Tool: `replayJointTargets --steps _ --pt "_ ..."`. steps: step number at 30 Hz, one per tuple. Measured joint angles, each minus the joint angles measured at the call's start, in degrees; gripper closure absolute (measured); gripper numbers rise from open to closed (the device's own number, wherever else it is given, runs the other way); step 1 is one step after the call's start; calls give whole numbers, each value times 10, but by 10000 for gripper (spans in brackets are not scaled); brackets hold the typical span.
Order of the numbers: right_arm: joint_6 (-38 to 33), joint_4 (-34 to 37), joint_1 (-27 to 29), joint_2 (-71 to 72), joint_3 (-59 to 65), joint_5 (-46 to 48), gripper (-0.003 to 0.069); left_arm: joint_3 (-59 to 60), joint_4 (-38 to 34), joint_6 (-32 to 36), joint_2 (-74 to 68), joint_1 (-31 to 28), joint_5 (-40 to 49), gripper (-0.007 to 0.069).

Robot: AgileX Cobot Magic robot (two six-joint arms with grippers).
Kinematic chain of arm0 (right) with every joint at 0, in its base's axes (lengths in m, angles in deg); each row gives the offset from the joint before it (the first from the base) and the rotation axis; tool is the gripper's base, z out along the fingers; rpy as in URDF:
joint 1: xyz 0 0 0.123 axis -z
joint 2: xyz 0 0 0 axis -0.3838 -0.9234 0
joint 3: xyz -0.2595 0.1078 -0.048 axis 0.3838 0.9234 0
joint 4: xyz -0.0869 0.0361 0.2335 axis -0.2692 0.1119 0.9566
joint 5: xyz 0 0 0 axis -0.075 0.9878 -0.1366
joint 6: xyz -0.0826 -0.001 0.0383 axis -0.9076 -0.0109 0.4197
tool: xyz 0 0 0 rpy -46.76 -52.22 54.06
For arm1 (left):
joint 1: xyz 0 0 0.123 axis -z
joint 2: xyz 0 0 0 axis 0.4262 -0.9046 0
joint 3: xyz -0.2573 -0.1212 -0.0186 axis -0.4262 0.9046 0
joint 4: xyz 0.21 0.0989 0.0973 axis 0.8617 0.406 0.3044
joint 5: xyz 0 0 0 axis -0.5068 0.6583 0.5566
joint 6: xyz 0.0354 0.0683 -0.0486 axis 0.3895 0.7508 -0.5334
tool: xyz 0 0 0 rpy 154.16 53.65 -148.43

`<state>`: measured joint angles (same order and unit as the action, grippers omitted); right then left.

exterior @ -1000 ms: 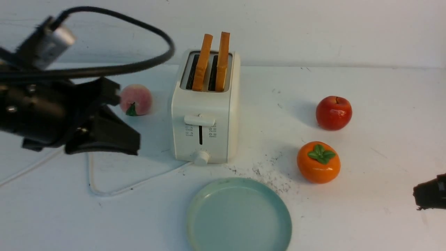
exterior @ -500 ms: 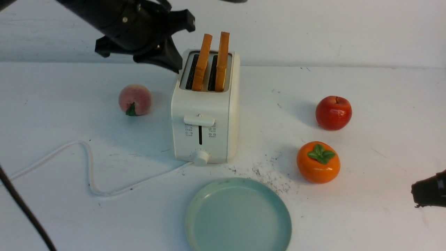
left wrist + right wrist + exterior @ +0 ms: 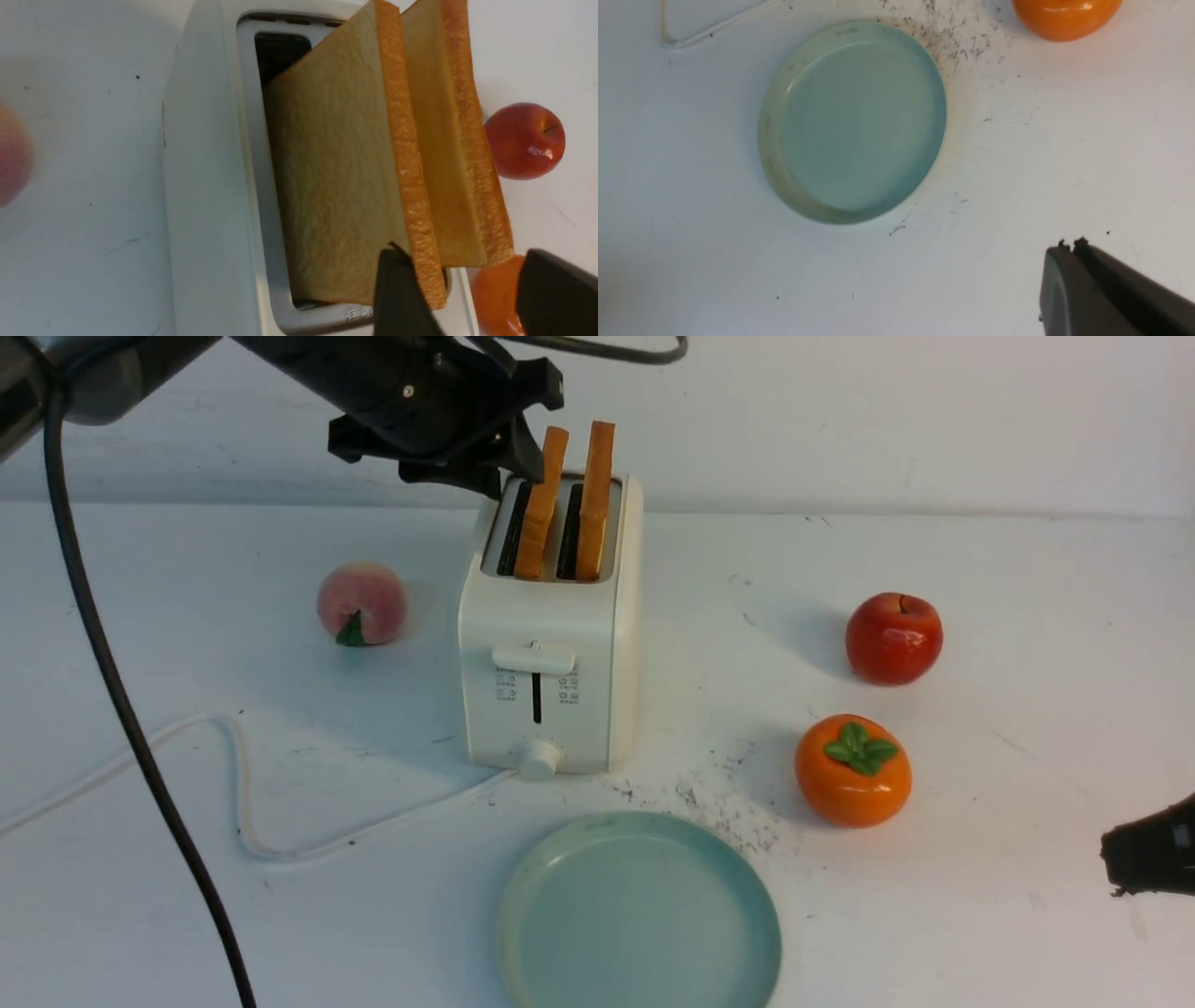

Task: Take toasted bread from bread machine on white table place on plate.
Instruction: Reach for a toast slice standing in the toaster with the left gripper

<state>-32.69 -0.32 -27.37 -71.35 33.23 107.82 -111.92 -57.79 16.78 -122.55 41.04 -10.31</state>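
Observation:
Two slices of toasted bread, the left one [image 3: 543, 504] and the right one [image 3: 596, 499], stand upright in the slots of the cream bread machine [image 3: 551, 681] on the white table [image 3: 1027, 616]. My left gripper [image 3: 523, 441] is open, level with the slices' tops at their far left. In the left wrist view its fingers [image 3: 397, 289] stand apart at one end of the near slice [image 3: 336, 186] and far slice [image 3: 448, 163], gripping nothing. The mint-green plate [image 3: 512, 915] lies bare in front of the toaster. My right gripper [image 3: 1111, 859] is shut and empty at the right edge.
A peach [image 3: 362, 602] lies left of the toaster. A red apple [image 3: 893, 637] and an orange persimmon [image 3: 852, 770] lie to its right. The toaster's white cord [image 3: 243, 803] loops front left. My left arm's black cable [image 3: 121, 709] hangs there too. Dark speckles [image 3: 728, 812] mark the table.
My left arm has moved back and right from the left side, to the top of the toaster beside the left slice. The right gripper has barely moved.

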Motion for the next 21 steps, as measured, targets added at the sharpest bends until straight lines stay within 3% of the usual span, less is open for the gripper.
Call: replayJointTargets --steps 4,13,18,21 --pt "0 2 0 0 0 0 643 -1 -7 9 -6 0 -4 169" --pt "0 3 0 0 0 0 635 -1 26 66 -29 28 3 150" --pt "0 8 0 0 0 1 629 -1 67 71 -40 40 -5 201" --pt "0 18 0 0 0 2 626 -1 83 71 -47 40 -7 303"
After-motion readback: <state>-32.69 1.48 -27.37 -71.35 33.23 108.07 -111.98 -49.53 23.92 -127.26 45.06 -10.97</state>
